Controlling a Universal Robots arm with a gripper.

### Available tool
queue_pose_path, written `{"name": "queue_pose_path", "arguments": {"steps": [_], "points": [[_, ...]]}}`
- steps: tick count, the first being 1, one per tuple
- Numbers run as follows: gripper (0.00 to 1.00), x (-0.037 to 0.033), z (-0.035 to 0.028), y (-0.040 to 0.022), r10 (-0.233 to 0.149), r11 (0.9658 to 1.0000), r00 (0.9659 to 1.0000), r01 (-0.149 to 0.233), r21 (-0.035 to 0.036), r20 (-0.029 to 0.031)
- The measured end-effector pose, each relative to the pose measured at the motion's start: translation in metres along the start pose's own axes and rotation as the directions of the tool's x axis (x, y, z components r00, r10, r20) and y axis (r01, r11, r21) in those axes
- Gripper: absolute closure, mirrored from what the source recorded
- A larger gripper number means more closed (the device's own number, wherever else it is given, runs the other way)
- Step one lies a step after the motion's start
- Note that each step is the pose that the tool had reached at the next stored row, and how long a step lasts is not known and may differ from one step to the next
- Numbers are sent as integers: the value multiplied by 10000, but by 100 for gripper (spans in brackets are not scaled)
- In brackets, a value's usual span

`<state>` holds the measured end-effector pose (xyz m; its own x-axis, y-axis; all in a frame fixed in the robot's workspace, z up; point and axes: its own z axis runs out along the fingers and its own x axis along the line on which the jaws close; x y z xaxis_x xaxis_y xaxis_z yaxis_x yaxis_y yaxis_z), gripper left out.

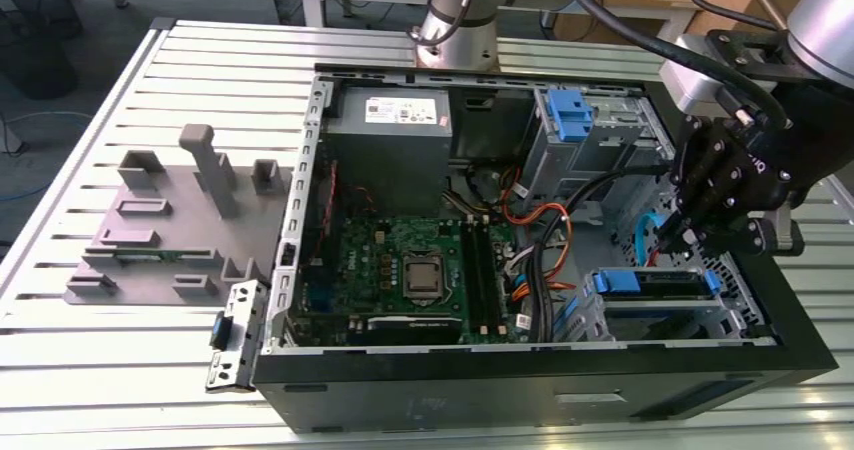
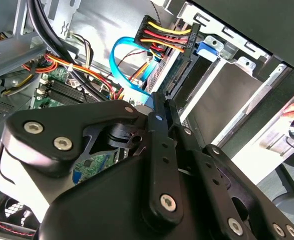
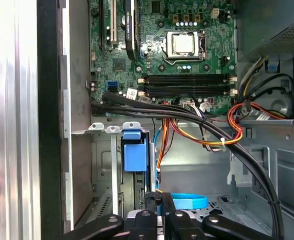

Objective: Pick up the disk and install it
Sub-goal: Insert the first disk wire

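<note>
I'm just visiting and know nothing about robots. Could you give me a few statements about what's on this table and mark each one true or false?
1. The computer case lies open, with its green motherboard exposed. True.
2. The robot's hand hovers well outside the case. False: it hangs over the drive bays, at the case's side on the exterior view's right.
3. A grey power supply with a white sticker sits in a corner of the case. True.
4. A large fan cooler covers the processor. False: the processor is bare in its socket.
5. The disk lies out on the table. False: with its blue frame, it sits in a bay inside the case, below the hand.
</note>
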<state>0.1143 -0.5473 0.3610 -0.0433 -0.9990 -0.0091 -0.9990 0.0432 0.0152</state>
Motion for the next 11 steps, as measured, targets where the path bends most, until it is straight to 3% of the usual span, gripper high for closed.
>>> {"name": "queue_pose_path", "arguments": {"steps": [11], "points": [[84,167,33,-70,0,10000,10000,0,0,2]]}}
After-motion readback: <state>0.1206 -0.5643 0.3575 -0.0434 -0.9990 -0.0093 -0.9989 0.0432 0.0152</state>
